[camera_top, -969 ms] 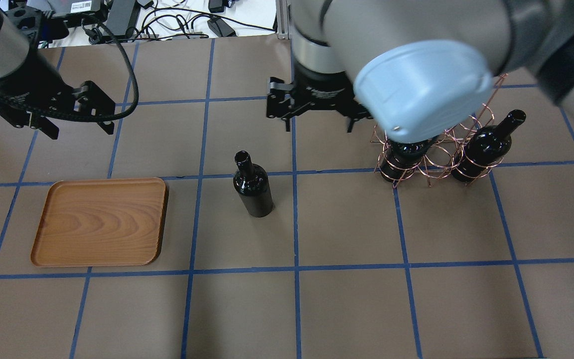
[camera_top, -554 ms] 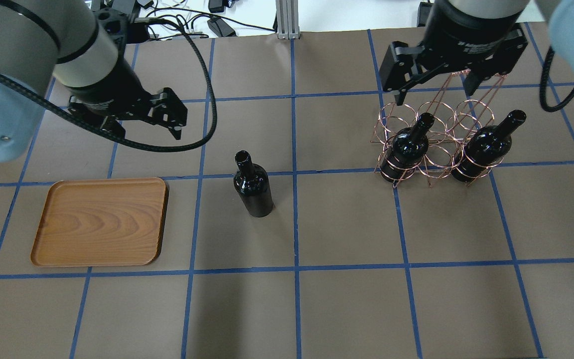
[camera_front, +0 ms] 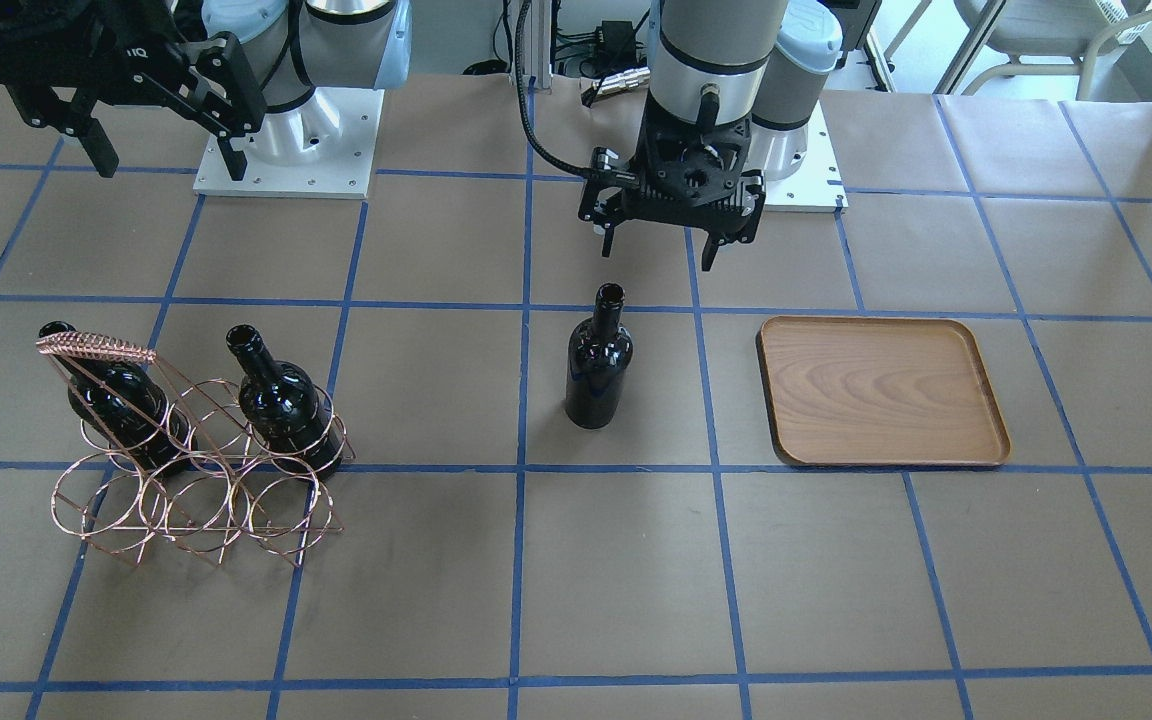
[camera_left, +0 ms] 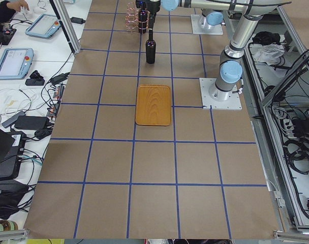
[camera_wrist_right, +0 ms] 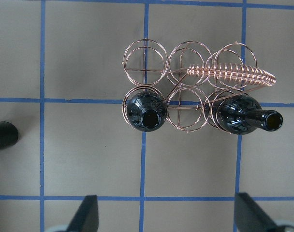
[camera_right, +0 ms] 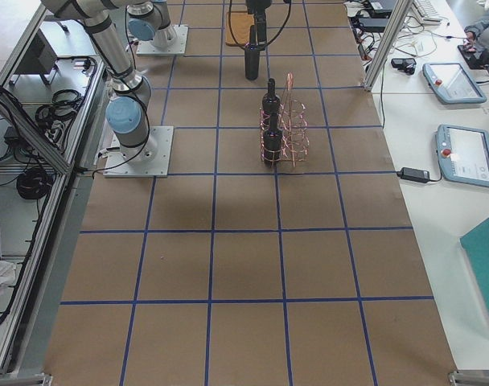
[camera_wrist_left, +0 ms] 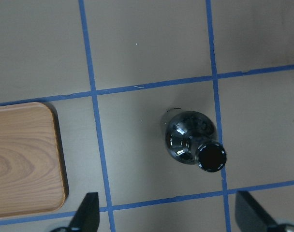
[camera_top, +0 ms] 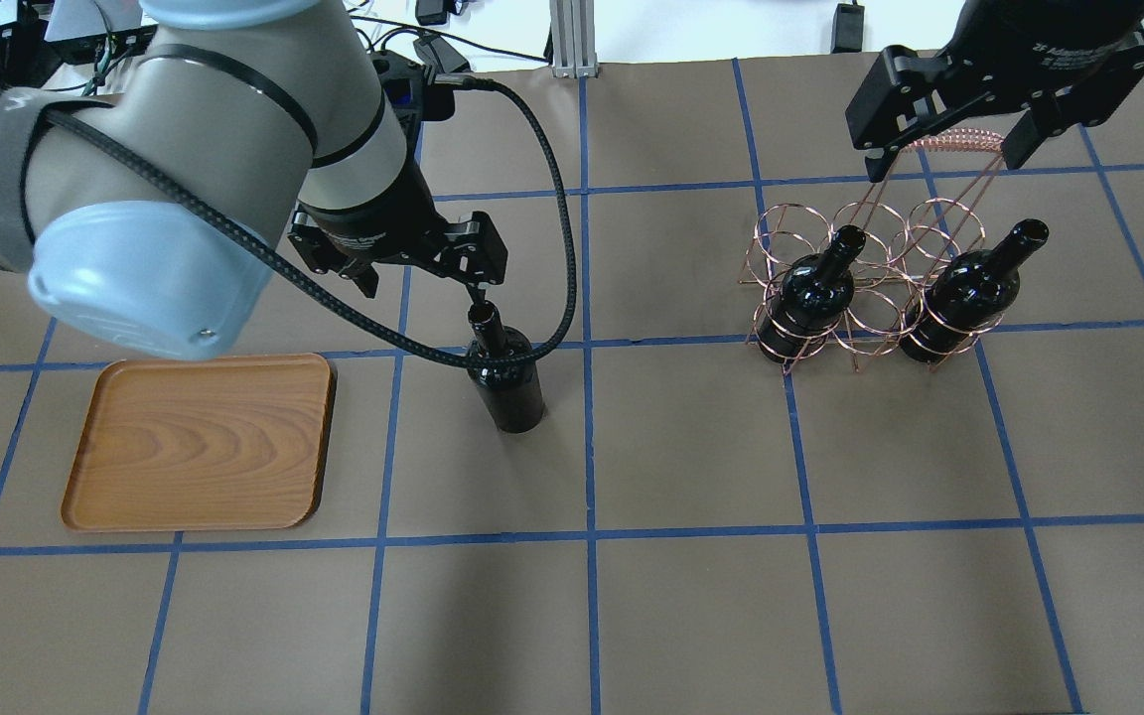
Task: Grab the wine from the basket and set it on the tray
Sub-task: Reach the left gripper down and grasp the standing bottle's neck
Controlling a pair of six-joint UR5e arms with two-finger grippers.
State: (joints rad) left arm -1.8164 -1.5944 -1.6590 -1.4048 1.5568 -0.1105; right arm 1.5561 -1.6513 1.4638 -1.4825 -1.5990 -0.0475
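One wine bottle [camera_top: 509,385] stands upright on the table between the tray and the basket; it also shows in the front view [camera_front: 596,375] and the left wrist view [camera_wrist_left: 189,136]. My left gripper [camera_top: 423,283] [camera_front: 658,250] hovers open just behind and above its neck, touching nothing. The wooden tray [camera_top: 200,442] [camera_front: 881,390] lies bare to the bottle's left. The copper wire basket [camera_top: 959,142] [camera_wrist_right: 234,75] holds two more bottles [camera_top: 810,298] [camera_top: 964,293]. My right gripper [camera_top: 944,149] [camera_front: 166,150] is open and empty above the basket's handle.
Blue tape lines grid the brown table. The arm bases [camera_front: 286,150] stand at the robot's side. Cables and power units [camera_top: 433,45] lie beyond the far edge. Teach pendants [camera_right: 458,153] rest on a side bench.
My left arm has swung right from the table's far left to just above the standing bottle. My right arm has drawn back from mid-table to over the basket handle.
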